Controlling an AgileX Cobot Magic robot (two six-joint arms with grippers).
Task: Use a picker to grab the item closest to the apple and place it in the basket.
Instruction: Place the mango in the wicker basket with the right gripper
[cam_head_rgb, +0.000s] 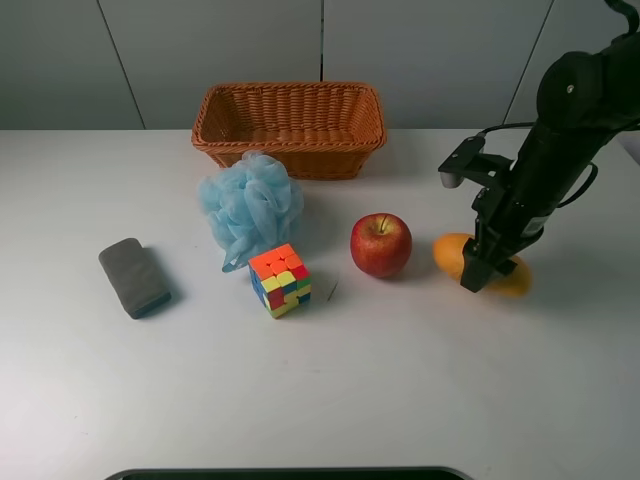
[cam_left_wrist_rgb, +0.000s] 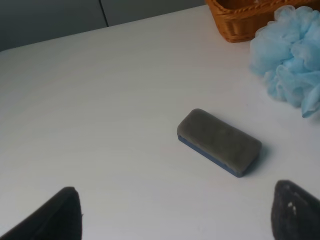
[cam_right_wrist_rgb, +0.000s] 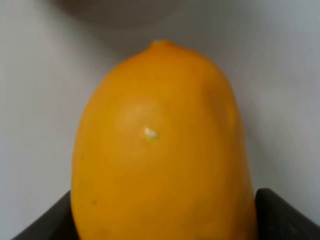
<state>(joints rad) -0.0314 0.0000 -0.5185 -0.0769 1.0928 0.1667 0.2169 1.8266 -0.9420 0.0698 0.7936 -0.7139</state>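
A red apple (cam_head_rgb: 381, 244) sits on the white table (cam_head_rgb: 400, 380). Just to its right lies an orange-yellow fruit (cam_head_rgb: 450, 252), the thing nearest the apple. My right gripper (cam_head_rgb: 480, 275) is down over this fruit, closed on it, with a finger on each side. In the right wrist view the fruit (cam_right_wrist_rgb: 160, 145) fills the space between the two dark fingertips (cam_right_wrist_rgb: 287, 215). The woven basket (cam_head_rgb: 290, 122) stands at the back, empty. My left gripper (cam_left_wrist_rgb: 175, 220) is open and empty, above the table near a grey eraser (cam_left_wrist_rgb: 219, 141). It does not show in the high view.
A blue bath pouf (cam_head_rgb: 250, 205) lies in front of the basket, with a Rubik's cube (cam_head_rgb: 279, 280) just before it, left of the apple. The grey eraser (cam_head_rgb: 134, 277) lies at the far left. The pouf (cam_left_wrist_rgb: 290, 65) and basket corner (cam_left_wrist_rgb: 240, 20) show in the left wrist view.
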